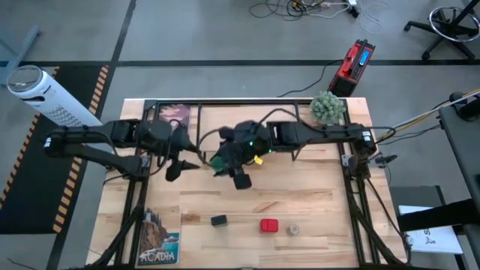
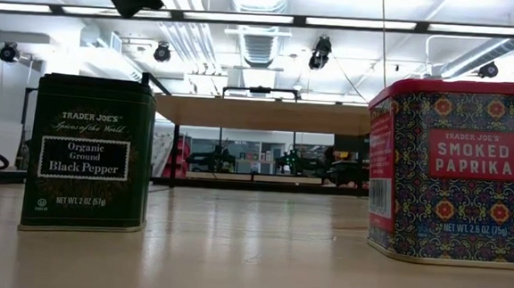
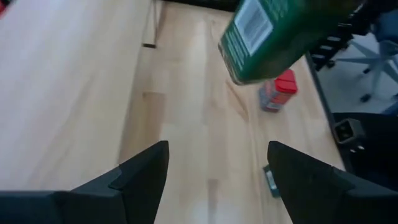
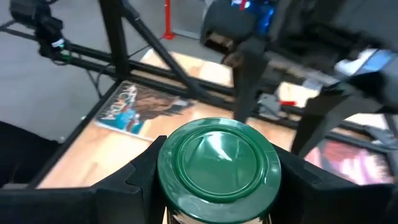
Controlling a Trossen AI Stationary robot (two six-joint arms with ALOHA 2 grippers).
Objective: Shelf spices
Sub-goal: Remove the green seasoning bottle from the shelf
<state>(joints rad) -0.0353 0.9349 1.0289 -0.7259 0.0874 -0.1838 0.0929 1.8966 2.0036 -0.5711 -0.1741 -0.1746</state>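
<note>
My right gripper is shut on the green-capped jar above the middle of the table. The left wrist view shows that jar's green labelled body tilted in the air. My left gripper hangs open just to its left and holds nothing. The dark tin, the red square tin and the tiny tan round jar stand on their bases near the table's near edge. In the low view they read as black pepper and smoked paprika. The shelf's light board shows behind them on thin black legs. My right gripper pinches the green-capped jar between its two fingers, one finger on each side of the body just below the cap's rim. The cap faces the wrist camera. The jar is lifted clear of the table and tilted.
A green potted plant stands at the table's far right corner. A picture book lies at the near left corner and another at the far left. Bare wood lies between the arms and the row of tins.
</note>
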